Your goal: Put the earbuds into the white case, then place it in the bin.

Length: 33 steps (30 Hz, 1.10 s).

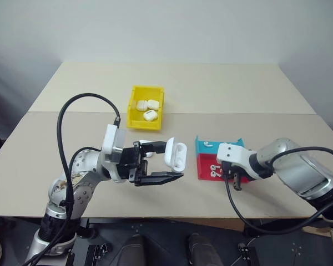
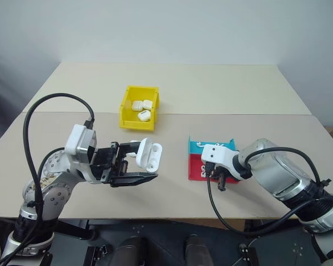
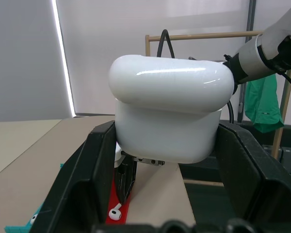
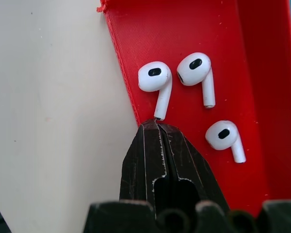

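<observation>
White and glossy, your earbud case (image 1: pixel 175 155) sat clenched in the left gripper (image 1: pixel 165 162), held above the table (image 1: pixel 211 88). Your right gripper (image 4: pixel 157 127) was pinched closed with nothing in it, tips at the stem of one earbud (image 4: pixel 156 83) in the red tray (image 4: pixel 184 29); the yellow bin (image 1: pixel 132 118) stood well apart.

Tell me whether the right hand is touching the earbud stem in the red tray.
Touching: in the right wrist view the shut right hand touches the earbud at its stem's end.
</observation>
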Available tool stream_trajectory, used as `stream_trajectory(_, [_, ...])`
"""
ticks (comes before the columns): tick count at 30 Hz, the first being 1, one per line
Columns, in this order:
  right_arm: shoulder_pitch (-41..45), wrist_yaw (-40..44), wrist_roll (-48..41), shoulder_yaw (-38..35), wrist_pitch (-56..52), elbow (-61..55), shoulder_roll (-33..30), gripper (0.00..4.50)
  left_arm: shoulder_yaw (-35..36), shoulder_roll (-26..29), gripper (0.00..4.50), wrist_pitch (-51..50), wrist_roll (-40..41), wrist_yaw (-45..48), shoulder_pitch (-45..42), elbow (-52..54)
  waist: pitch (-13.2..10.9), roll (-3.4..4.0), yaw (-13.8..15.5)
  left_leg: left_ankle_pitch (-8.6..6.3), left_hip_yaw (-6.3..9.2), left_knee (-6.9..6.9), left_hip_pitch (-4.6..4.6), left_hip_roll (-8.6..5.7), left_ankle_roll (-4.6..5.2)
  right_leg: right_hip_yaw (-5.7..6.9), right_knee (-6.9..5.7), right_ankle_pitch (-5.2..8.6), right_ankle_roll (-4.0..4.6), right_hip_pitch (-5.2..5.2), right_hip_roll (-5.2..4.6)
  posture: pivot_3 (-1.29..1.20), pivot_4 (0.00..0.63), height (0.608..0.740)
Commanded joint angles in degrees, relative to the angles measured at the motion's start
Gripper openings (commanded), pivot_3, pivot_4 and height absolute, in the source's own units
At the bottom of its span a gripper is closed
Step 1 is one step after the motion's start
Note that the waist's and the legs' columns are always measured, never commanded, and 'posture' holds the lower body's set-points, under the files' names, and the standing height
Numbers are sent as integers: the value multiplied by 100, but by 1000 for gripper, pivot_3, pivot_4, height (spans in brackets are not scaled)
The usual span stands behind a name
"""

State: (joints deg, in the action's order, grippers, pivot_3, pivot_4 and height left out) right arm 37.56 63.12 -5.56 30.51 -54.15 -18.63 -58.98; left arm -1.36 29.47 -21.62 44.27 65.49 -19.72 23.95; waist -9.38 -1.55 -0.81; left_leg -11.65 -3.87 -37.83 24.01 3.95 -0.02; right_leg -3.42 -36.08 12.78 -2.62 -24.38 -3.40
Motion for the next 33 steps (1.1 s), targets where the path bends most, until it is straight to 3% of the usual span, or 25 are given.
stream_trajectory(1, [23,253,-184,-561,372,-276,-185,18,18,1,2761,-2,116,-15,-29,209,0,0,1,0,0,0,1,0,0,0,0,0,-1,0,0,0,150,740])
stream_trajectory(3, [8,324,-226,-680,490,-342,-198,18,16,-1,2761,0,119,-7,-29,203,0,0,-4,0,0,0,1,0,0,0,0,-1,-3,0,0,0,150,740])
stream_trajectory(11, [102,384,-175,-511,332,-452,5,2687,-18,-38,2761,24,96,-24,1,221,0,0,-4,0,0,0,-1,0,0,0,0,3,-6,1,0,0,150,740])
stream_trajectory(33, [303,372,431,87,397,227,575,2687,53,23,2761,-2,128,-156,97,368,0,0,0,0,0,0,-1,0,0,0,-1,-1,-3,1,0,0,150,740])
